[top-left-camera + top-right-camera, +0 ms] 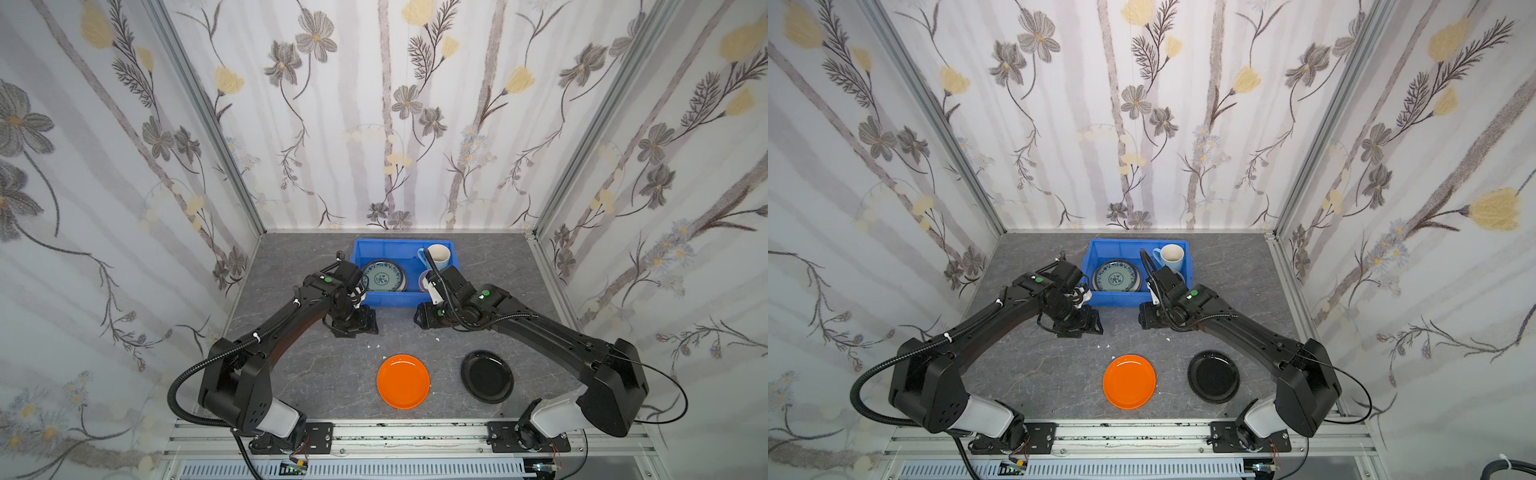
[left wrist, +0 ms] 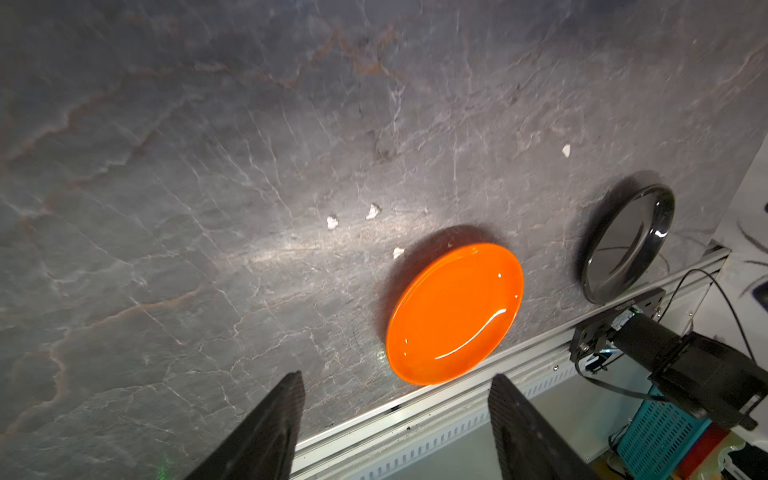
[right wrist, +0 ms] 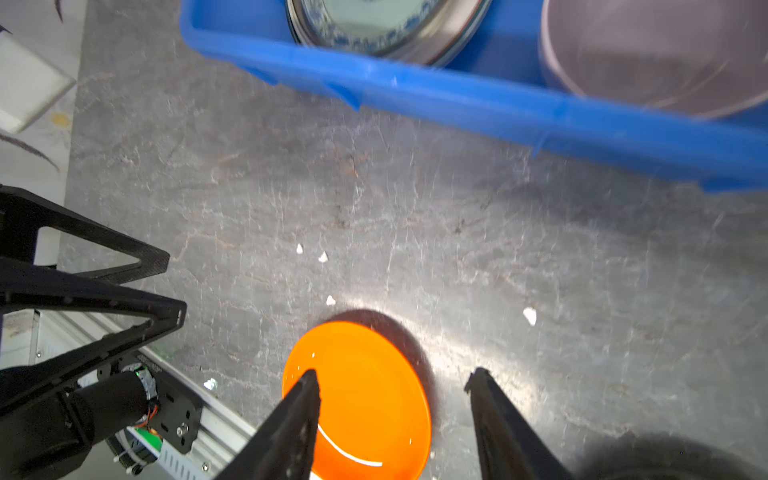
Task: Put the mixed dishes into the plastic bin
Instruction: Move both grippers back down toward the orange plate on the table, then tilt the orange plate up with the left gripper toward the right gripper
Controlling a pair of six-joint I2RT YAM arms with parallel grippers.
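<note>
Gripper L [image 2: 395,378] & gripper R [image 3: 394,372] gaping, empty; 2 plates [image 1: 403,381] [image 1: 487,376] out, 3 dishes [image 1: 383,277] [image 1: 438,253] [image 3: 648,54] visible in bin [image 1: 395,300].

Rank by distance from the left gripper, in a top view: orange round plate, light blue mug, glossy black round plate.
1. Orange plate, front centre.
2. Light blue mug, inside the blue plastic bin.
3. Black plate, front right.

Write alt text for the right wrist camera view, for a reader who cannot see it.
The open, empty right gripper hovers over a grey stone-look table, with an orange plate lying on it partly behind one finger. Also in view is a blue plastic bin holding a teal-patterned plate and a lilac bowl.
</note>
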